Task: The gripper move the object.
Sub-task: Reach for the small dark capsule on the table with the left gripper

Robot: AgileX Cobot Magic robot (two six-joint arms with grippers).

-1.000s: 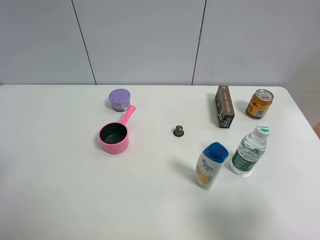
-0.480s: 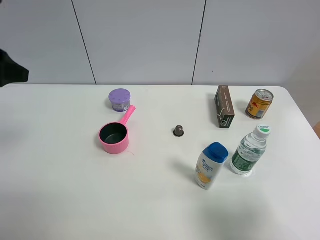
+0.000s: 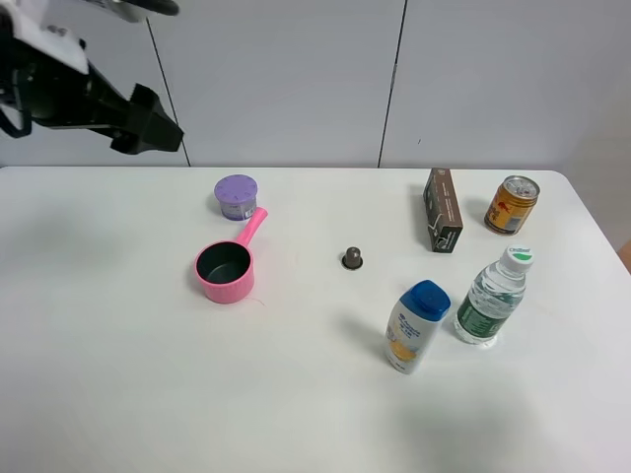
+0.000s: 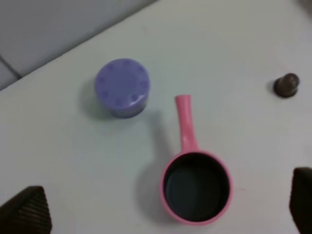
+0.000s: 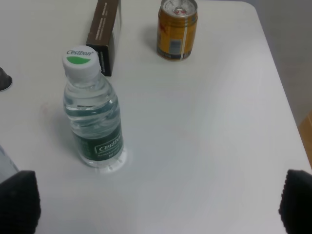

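The object, a tiny dark brown-grey capsule (image 3: pixel 352 258), stands on the white table (image 3: pixel 118 374) near the middle; it also shows in the left wrist view (image 4: pixel 286 85), and its edge shows in the right wrist view (image 5: pixel 4 78). My left gripper (image 3: pixel 163 128) hangs high at the far left, above the table's back edge and well away from the capsule. Its black fingertips (image 4: pixel 24 214) stand wide apart and empty. My right gripper (image 5: pixel 157 202) is open and empty, with its fingertips (image 5: pixel 17 202) high above the table; it is outside the exterior view.
A purple round container (image 3: pixel 236 196) and a pink pot (image 3: pixel 225 271) with a dark inside sit left of the capsule. On the right are a brown box (image 3: pixel 443 209), a gold can (image 3: pixel 512 204), a water bottle (image 3: pixel 493 296) and a white blue-capped bottle (image 3: pixel 416 326).
My left arm has come into the exterior view from the upper left and moved to the right. Nothing on the table has moved.
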